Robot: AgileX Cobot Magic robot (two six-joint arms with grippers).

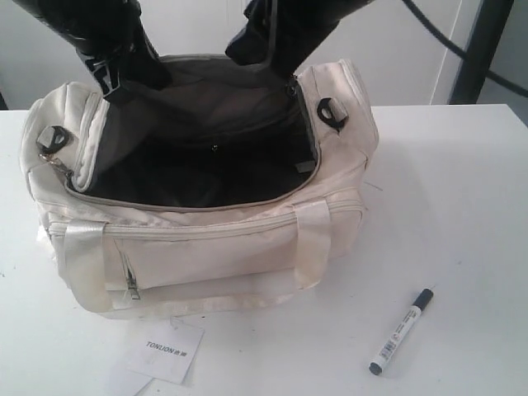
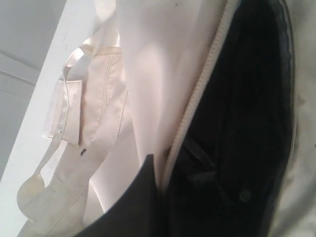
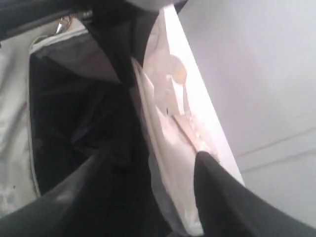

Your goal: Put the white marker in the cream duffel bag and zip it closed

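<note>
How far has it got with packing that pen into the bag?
Done: the cream duffel bag gapes unzipped. In hand: the right gripper sits open astride its rim. Still to do: the white marker lies on the table outside; it must go in, then the zip closed.

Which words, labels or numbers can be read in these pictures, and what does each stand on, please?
"TONLION": on the white paper tag lying beside the cream fabric duffel bag.
Small dark print on the white-barrelled marker with black cap: too small to read.
Nothing else is legible.
</note>
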